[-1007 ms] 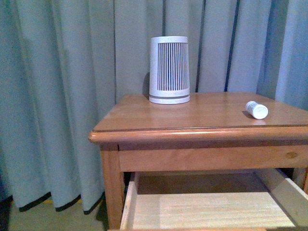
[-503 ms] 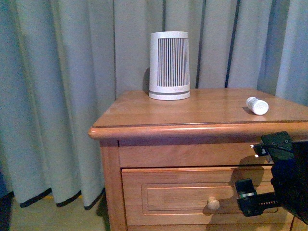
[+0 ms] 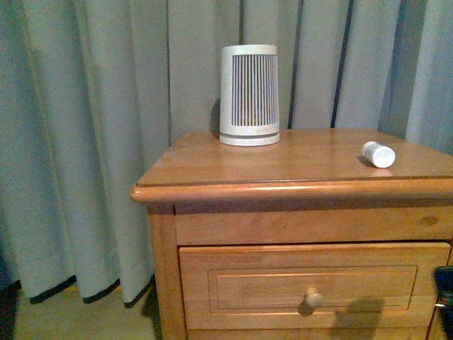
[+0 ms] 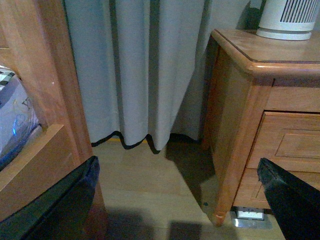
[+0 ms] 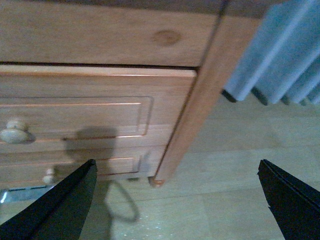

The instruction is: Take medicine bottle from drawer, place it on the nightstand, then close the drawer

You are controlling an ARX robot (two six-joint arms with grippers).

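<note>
One nightstand (image 3: 212, 195). One medicine bottle (image 3: 378, 154) and one ribbed device (image 3: 249, 95) on its surface. Two drawers: upper drawer (image 5: 95, 107), lower drawer (image 5: 90, 165). Two knobs, one each.

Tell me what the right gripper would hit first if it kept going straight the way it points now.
Probably the floor beside the nightstand's front leg; the right gripper is open and empty. Depth is unclear, so the leg or the closed drawer could come first.
</note>
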